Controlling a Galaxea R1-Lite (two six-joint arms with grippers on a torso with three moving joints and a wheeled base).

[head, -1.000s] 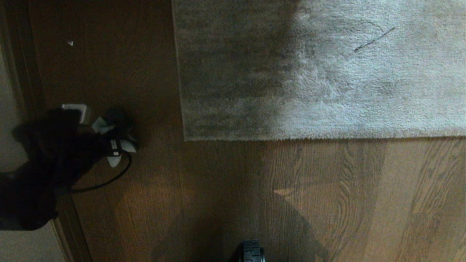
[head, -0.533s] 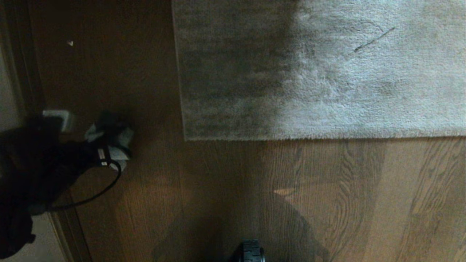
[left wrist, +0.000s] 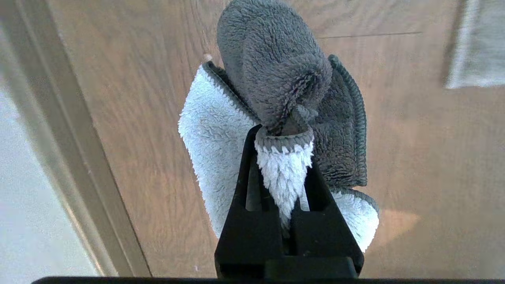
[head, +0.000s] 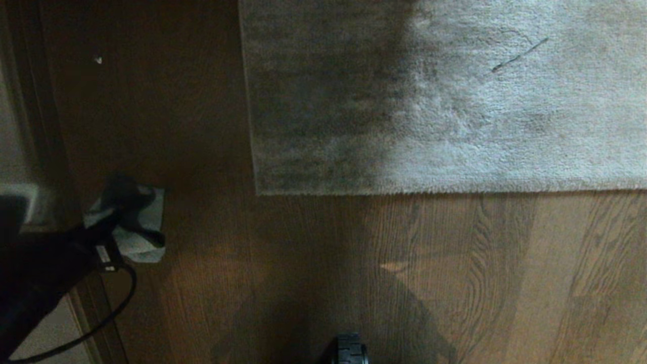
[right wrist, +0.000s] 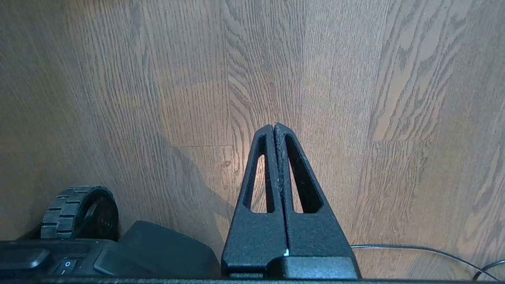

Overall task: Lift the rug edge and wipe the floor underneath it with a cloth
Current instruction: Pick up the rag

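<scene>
The cloth [head: 149,230], a fluffy rag with a pale blue side and a dark grey side [left wrist: 276,71], is bunched in my left gripper [head: 129,217], which is shut on it [left wrist: 283,132] just over the floor [head: 303,263] at the left, well away from the rug. The grey plush rug [head: 429,101] lies flat, and its near rug edge [head: 445,191] runs straight across the brown planks. Its corner also shows in the left wrist view as a pale rug [left wrist: 473,43]. My right gripper [right wrist: 274,126] is shut and empty above bare floor [right wrist: 158,79], out of the head view.
A dark baseboard strip [head: 30,126] runs along the far left beside a paler surface [head: 40,333]. A black cable [head: 101,323] loops from the left arm. My base's wheel [head: 349,349] pokes in at the bottom, also seen as a ribbed wheel [right wrist: 79,213]. A white speck [head: 97,60] lies on the floor.
The left arm has risen, carrying the cloth with it. The rug and the right arm have not moved.
</scene>
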